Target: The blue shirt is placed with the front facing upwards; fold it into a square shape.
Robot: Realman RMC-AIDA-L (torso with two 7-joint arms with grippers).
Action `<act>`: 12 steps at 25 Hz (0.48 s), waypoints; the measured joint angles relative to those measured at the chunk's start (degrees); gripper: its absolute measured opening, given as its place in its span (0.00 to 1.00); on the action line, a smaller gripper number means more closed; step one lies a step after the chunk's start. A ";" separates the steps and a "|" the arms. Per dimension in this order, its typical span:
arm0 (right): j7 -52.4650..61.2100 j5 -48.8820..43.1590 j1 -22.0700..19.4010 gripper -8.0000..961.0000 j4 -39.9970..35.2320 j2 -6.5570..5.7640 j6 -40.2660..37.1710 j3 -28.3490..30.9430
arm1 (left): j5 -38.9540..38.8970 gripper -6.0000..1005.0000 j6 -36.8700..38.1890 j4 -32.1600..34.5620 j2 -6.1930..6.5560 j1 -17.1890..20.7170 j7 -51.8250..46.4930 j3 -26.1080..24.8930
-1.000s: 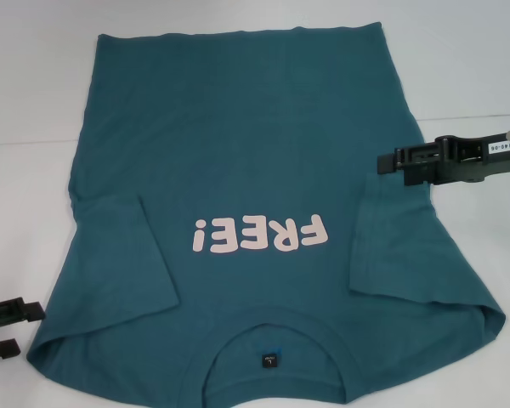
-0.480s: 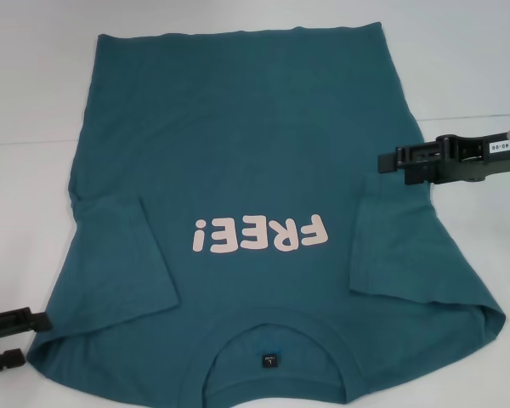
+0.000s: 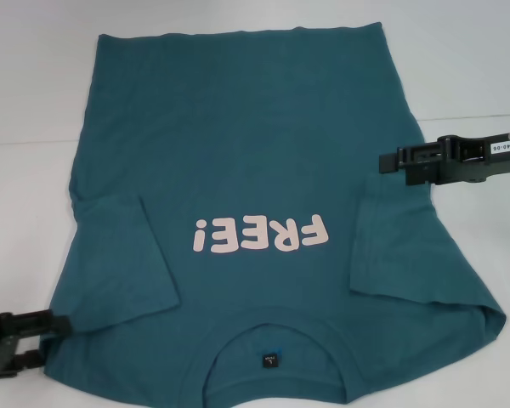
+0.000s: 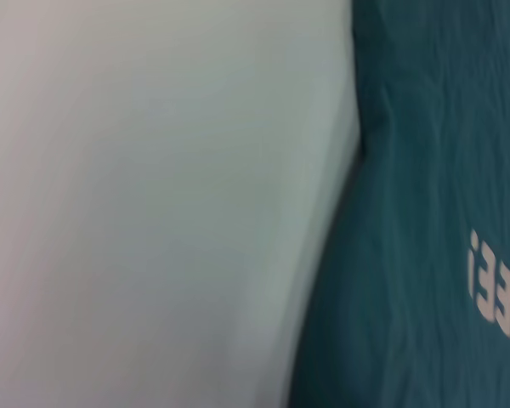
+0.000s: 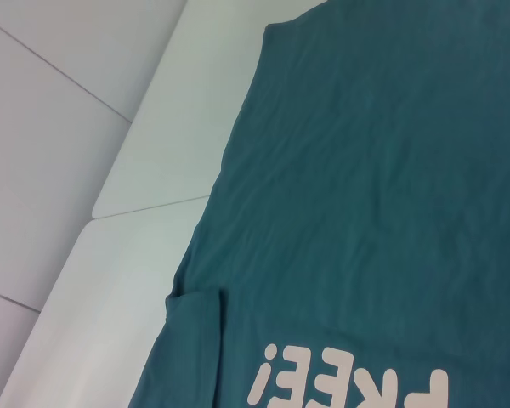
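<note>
The blue shirt (image 3: pixel 238 153) lies flat and front up on the white table, collar (image 3: pixel 272 336) toward me and pink "FREE!" lettering (image 3: pixel 262 234) on the chest. Both short sleeves are folded inward onto the body. My left gripper (image 3: pixel 56 340) sits low at the near left, open, its upper fingertip over the shirt's shoulder edge. My right gripper (image 3: pixel 393 162) hovers above the shirt's right side edge, holding no cloth. The left wrist view shows the shirt's edge (image 4: pixel 425 170) beside bare table. The right wrist view shows the shirt's body and one folded sleeve (image 5: pixel 191 340).
The white table (image 3: pixel 34 85) surrounds the shirt, with a thin seam line (image 3: pixel 25 143) running across it on both sides. The shirt's hem lies at the far edge of view.
My left gripper has slid right and slightly down, from off the shirt to its near-left shoulder edge. The right gripper has not moved, but the shirt's near-left corner has been pushed inward.
</note>
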 joint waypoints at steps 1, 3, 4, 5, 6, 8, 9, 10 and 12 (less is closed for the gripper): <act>0.00 0.00 0.00 0.84 -0.01 0.00 0.00 0.01 | 0.00 0.74 0.13 -0.35 0.01 -0.28 0.00 0.37; 0.00 0.03 0.00 0.84 -0.10 0.00 0.00 0.02 | 0.03 0.74 0.29 -0.69 0.00 -0.84 -0.01 1.29; 0.00 0.07 -0.01 0.84 -0.17 0.00 0.00 0.02 | 0.04 0.74 0.38 -0.77 -0.03 -1.19 -0.02 1.82; 0.00 0.10 -0.05 0.84 -0.20 0.00 0.00 0.03 | 0.06 0.74 0.43 -0.87 -0.07 -1.56 -0.05 2.21; 0.00 0.13 -0.09 0.84 -0.22 0.00 0.00 0.06 | 0.06 0.73 0.43 -0.87 -0.07 -1.56 -0.05 2.21; -0.01 0.17 -0.15 0.84 -0.22 0.01 -0.01 0.12 | 0.17 0.73 0.52 -1.47 -0.08 -2.49 -0.11 2.69; -0.02 0.17 -0.20 0.84 -0.22 0.00 -0.01 0.18 | 0.17 0.73 0.56 -1.60 -0.07 -2.64 -0.11 2.69; -0.06 0.17 -0.22 0.84 -0.20 -0.02 -0.02 0.35 | 0.16 0.73 0.63 -1.67 -0.04 -2.79 -0.12 2.70; -0.12 0.18 -0.24 0.84 -0.06 -0.04 -0.02 0.83 | 0.03 0.72 0.73 -1.70 0.01 -2.92 -0.14 2.71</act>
